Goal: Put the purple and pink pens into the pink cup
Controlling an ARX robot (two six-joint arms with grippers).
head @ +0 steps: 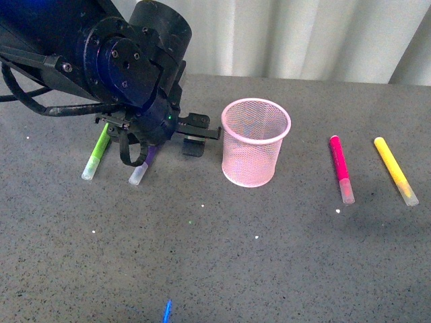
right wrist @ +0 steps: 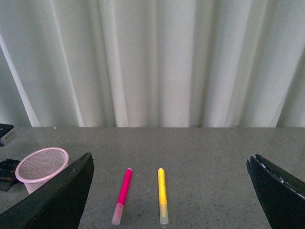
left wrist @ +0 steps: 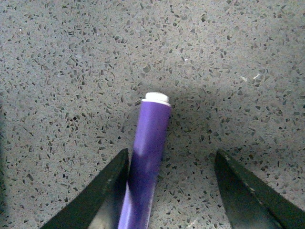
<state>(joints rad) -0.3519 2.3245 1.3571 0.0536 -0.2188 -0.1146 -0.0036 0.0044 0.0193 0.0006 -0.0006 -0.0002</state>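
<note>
The pink cup (head: 256,141) stands upright mid-table; it also shows in the right wrist view (right wrist: 42,168). The purple pen (head: 143,168) lies left of the cup, partly hidden under my left arm. In the left wrist view the purple pen (left wrist: 148,157) lies flat between my open left gripper's (left wrist: 171,164) jaws, close against one finger. The pink pen (head: 341,168) lies flat right of the cup, also seen in the right wrist view (right wrist: 123,194). My right gripper (right wrist: 169,191) is open, empty, above the table and away from the pens.
A lime-green marker (head: 97,153) lies left of the purple pen. A yellow marker (head: 394,169) lies right of the pink pen and shows in the right wrist view (right wrist: 162,194). A white curtain (head: 303,37) hangs behind the grey speckled table (head: 222,256).
</note>
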